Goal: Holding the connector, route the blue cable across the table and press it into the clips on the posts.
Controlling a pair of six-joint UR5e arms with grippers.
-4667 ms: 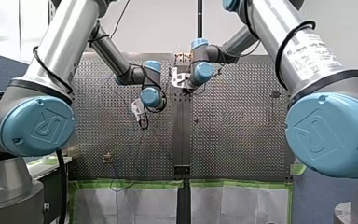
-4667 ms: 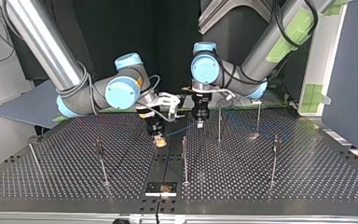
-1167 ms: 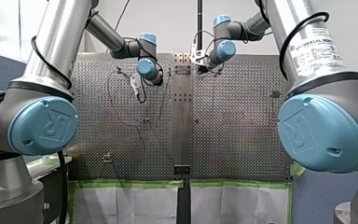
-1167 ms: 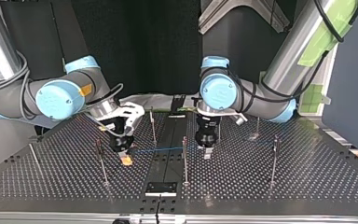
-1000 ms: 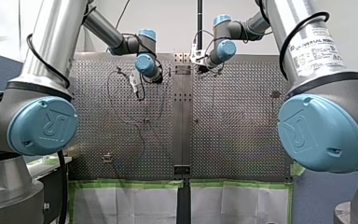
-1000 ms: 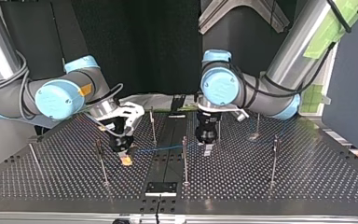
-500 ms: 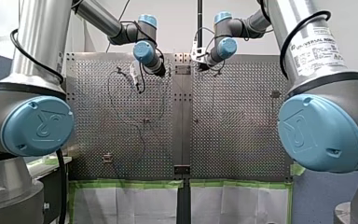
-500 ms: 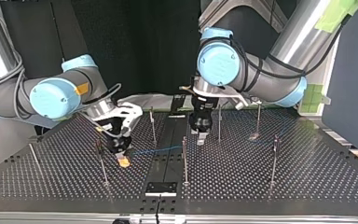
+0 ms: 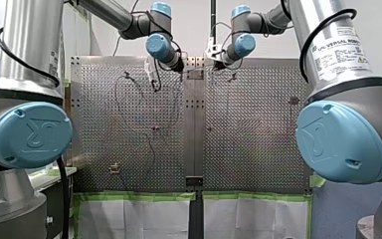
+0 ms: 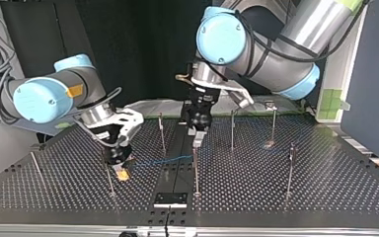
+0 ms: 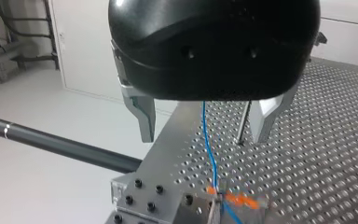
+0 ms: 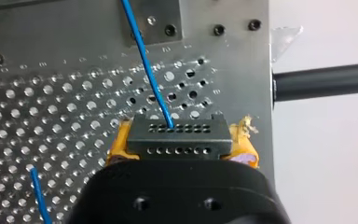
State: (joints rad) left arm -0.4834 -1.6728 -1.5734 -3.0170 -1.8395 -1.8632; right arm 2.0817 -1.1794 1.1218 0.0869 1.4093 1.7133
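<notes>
My right gripper (image 12: 177,148) pinches the black connector (image 12: 176,135) between yellow pads (image 12: 119,143); from it runs the blue cable (image 12: 145,70), judged thin, light and limp, best steered by the rigid connector. My left gripper (image 11: 205,122), fingers (image 11: 144,119) spread, straddles the cable, an orange clip (image 11: 228,199) ahead.

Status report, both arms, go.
Left gripper open, straddling the blue cable. Right gripper shut on the connector. Cable reaches the post clip beneath; nothing seen blocking.
</notes>
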